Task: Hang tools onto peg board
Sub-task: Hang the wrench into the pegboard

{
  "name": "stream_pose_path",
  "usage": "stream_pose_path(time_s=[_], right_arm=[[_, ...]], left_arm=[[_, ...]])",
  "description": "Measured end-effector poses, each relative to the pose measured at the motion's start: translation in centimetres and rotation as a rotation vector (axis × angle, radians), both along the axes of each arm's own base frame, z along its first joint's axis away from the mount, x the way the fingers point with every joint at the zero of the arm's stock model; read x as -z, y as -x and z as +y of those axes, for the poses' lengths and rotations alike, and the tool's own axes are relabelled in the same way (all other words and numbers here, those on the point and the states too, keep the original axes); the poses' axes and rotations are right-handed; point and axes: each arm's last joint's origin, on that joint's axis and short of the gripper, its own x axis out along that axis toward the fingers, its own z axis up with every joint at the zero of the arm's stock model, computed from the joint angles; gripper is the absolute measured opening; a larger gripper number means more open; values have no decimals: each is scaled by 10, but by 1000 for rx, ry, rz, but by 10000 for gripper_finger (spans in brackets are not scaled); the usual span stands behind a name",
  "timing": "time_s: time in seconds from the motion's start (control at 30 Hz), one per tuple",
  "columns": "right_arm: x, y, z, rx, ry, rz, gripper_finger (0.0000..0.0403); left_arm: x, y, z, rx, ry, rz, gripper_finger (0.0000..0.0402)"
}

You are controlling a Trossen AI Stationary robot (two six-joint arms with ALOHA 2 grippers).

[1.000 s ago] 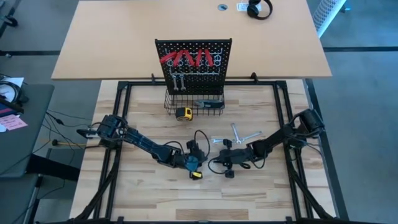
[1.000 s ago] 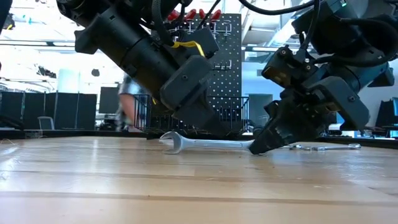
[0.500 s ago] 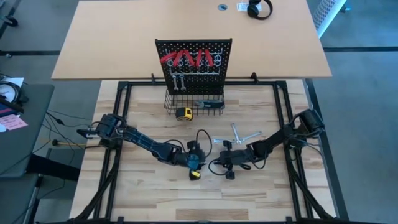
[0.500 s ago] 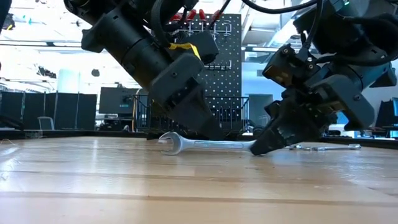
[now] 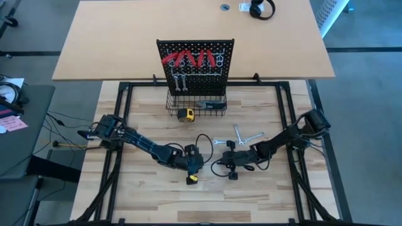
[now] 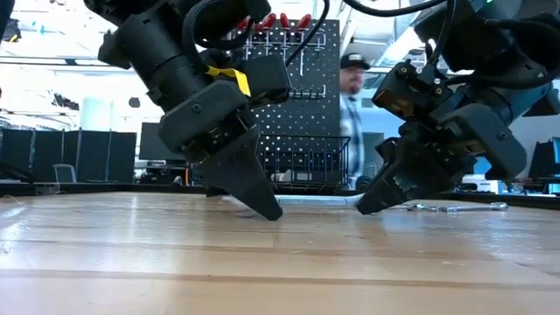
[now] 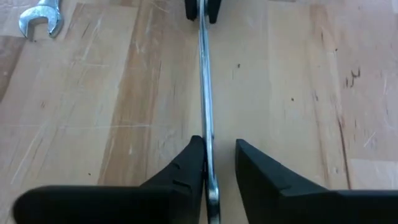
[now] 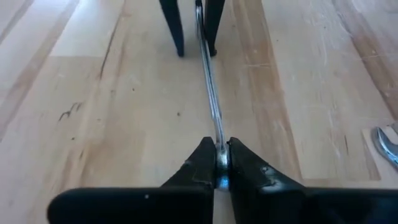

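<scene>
Silver wrench (image 7: 204, 81) is held on edge mid-bench, both arms reaching low toward each other along it. The right gripper (image 8: 219, 163) pinches one end in its jaws; the left gripper (image 7: 219, 163) straddles the other end, jaws spread. Three spare wrenches (image 5: 246, 135) lie nearby, before the peg board (image 5: 195, 66).
</scene>
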Motion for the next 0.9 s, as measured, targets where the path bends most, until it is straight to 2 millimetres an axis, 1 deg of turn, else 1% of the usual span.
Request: stream_pose_path(time_s=[0.17,0.27,0.37,0.43,0.5,0.67,0.73,0.8,0.9], right_arm=[[0,0,0,0,1,3,35],[0,0,0,5,5,6,42],[-1,3,-2,13,18,42,61],[-4,10,-2,25,29,97,72],[-12,18,-2,71,41,100,78],[-36,48,8,213,159,-25,79],[-42,61,13,250,182,-83,78],[-47,70,19,281,176,-144,77],[-49,78,26,308,185,-189,77]], left_arm=[[0,0,1,-31,-22,-13,12],[0,0,2,-75,-45,-20,7],[1,0,4,-96,-66,-38,4],[4,1,5,-121,-83,-69,3],[8,5,8,-135,-75,-105,3],[13,23,18,-235,-66,-185,1],[6,29,20,-256,-45,-264,1],[-10,32,19,-269,-10,-405,1],[-33,37,17,-271,20,-610,1]])
